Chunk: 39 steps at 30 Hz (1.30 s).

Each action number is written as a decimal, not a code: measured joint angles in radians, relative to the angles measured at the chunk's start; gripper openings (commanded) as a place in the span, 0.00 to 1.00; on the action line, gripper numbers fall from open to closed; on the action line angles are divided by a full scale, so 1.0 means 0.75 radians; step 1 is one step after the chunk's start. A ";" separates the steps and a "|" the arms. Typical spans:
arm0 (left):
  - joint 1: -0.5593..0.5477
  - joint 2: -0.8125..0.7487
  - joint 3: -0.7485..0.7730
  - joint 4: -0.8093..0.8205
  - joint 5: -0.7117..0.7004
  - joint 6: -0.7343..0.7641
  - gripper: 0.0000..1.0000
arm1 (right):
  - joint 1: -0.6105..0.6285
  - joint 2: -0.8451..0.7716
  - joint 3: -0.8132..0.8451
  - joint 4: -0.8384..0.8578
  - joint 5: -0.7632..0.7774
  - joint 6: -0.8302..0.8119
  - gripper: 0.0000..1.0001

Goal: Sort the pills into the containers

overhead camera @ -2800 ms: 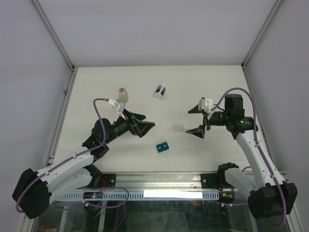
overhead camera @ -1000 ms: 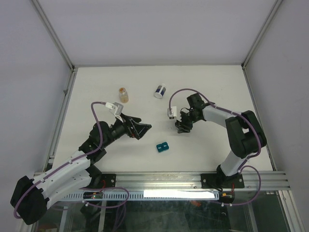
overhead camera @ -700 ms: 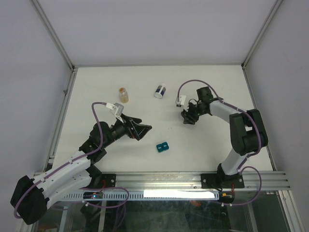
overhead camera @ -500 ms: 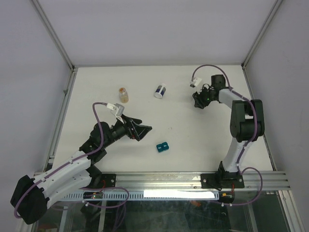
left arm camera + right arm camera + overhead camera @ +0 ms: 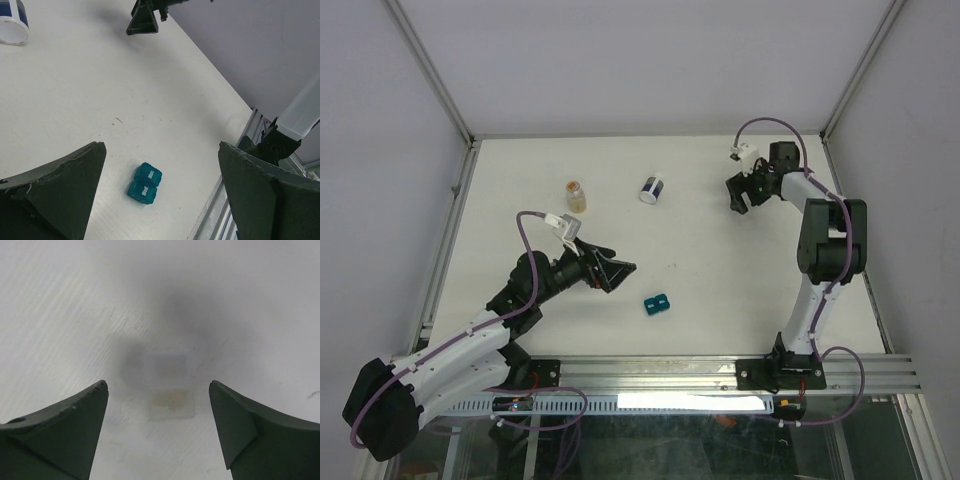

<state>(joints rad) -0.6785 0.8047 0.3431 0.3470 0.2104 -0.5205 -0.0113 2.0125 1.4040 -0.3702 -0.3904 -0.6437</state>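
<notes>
Pills (image 5: 577,201) sat well back on the table (image 5: 760,280), an orange blob inside one clear container (image 5: 576,193) toward the left. Nearest to me, not far from the arms' bases, lay a small teal block (image 5: 144,182) lettered Mon and Wed. Just to its left the left gripper (image 5: 161,145) hung over bare tabletop, fingers spread wide with nothing between them. Farther back, about level with the pills and to their right, was a white jar with a dark-blue band (image 5: 652,188). Farthest off, toward the back right corner, the right gripper (image 5: 158,384) stood wide open above what I took to be the second container (image 5: 170,401). It was a blurred, see-through shape, faintly tan, touched by neither finger.
</notes>
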 measured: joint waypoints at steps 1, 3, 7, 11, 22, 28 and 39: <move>0.000 0.003 0.000 -0.001 0.001 0.001 0.99 | -0.001 -0.038 -0.018 -0.005 -0.015 0.002 0.86; 0.000 0.003 0.000 -0.003 0.001 0.001 0.99 | -0.001 -0.152 -0.059 -0.050 -0.065 0.004 0.88; 0.000 -0.011 0.004 -0.009 0.001 0.004 0.99 | -0.002 -0.477 -0.116 -0.152 -0.205 0.055 0.99; 0.000 -0.061 0.051 -0.025 -0.044 0.034 0.99 | -0.015 -0.848 -0.117 -0.235 -0.303 0.178 0.99; 0.116 -0.058 0.408 -0.011 -0.057 0.061 0.99 | -0.081 -1.567 -0.141 -0.248 -0.276 0.519 0.99; 0.115 -0.069 0.485 -0.031 0.042 0.061 0.99 | -0.081 -1.614 -0.069 -0.251 -0.280 0.682 0.99; 0.115 -0.152 0.481 -0.092 0.119 0.061 0.99 | -0.081 -1.568 -0.043 -0.271 -0.186 0.917 0.99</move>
<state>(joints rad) -0.5919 0.6910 0.7040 0.2783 0.2996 -0.4751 -0.0723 0.8364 1.3716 -0.5732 -0.5301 0.0437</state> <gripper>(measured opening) 0.990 0.989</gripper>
